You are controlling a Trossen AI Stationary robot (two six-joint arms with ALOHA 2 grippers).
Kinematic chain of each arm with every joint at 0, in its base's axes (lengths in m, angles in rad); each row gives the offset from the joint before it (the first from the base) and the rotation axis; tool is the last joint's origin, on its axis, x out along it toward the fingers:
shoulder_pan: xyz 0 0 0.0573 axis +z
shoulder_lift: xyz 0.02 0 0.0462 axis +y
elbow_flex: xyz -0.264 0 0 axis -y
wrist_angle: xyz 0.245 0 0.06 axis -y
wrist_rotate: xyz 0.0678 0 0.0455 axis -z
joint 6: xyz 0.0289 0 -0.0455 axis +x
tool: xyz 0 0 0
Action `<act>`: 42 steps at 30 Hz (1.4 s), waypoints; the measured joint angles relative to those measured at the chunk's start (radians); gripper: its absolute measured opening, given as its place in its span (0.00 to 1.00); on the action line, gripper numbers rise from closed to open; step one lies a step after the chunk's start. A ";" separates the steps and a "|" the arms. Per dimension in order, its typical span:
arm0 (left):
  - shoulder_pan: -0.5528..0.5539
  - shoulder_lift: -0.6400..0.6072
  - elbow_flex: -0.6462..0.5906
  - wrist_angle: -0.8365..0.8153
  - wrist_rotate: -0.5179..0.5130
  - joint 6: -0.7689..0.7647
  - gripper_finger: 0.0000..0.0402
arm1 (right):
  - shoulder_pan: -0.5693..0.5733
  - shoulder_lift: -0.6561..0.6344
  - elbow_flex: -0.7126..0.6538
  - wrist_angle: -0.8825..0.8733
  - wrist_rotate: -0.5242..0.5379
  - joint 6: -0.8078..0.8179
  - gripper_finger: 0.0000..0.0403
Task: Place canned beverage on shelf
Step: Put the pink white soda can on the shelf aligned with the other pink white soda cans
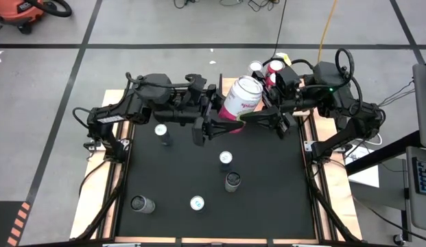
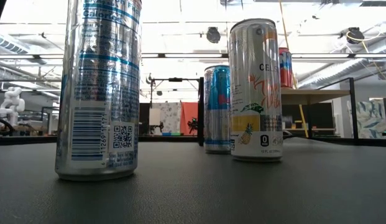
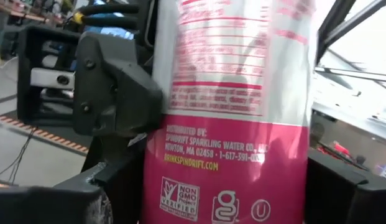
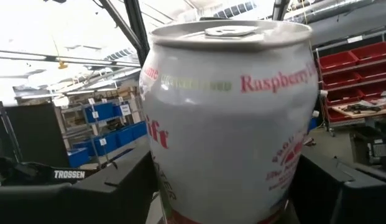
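Tabletop [image 1: 267, 199]: five loose cans standing on black mat | Left hand [image 1: 211, 122]: fingers flank pink base of raspberry can [image 1: 241, 97], grip unclear | Right hand [image 1: 267, 113]: fingers flank can's silver upper end, grip unclear | Can: aloft, tilted, between both hands | Shelf [image 1: 295, 82]: far right edge, at least three cans on it

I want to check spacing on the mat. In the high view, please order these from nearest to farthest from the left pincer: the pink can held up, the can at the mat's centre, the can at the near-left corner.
1. Pink can: at the left pincer itself, between both arms.
2. Centre can: mid-mat.
3. Corner can: mat's near-left.
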 joint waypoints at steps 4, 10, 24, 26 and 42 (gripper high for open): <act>-0.001 0.000 0.000 -0.012 -0.039 -0.012 0.88 | -0.019 -0.011 0.000 -0.009 -0.006 -0.010 0.67; 0.001 -0.004 -0.001 -0.034 -0.069 -0.008 0.93 | -0.030 -0.030 -0.002 -0.037 0.001 -0.009 0.67; -0.001 -0.004 -0.001 -0.089 -0.123 -0.028 0.94 | -0.038 -0.055 -0.002 -0.116 0.006 -0.011 0.67; 0.000 -0.009 -0.001 -0.120 -0.129 -0.029 0.94 | -0.038 -0.061 -0.002 -0.143 0.008 -0.017 0.67; 0.001 -0.025 -0.003 -0.157 -0.221 0.024 0.94 | -0.037 -0.144 0.000 -0.422 0.028 -0.040 0.67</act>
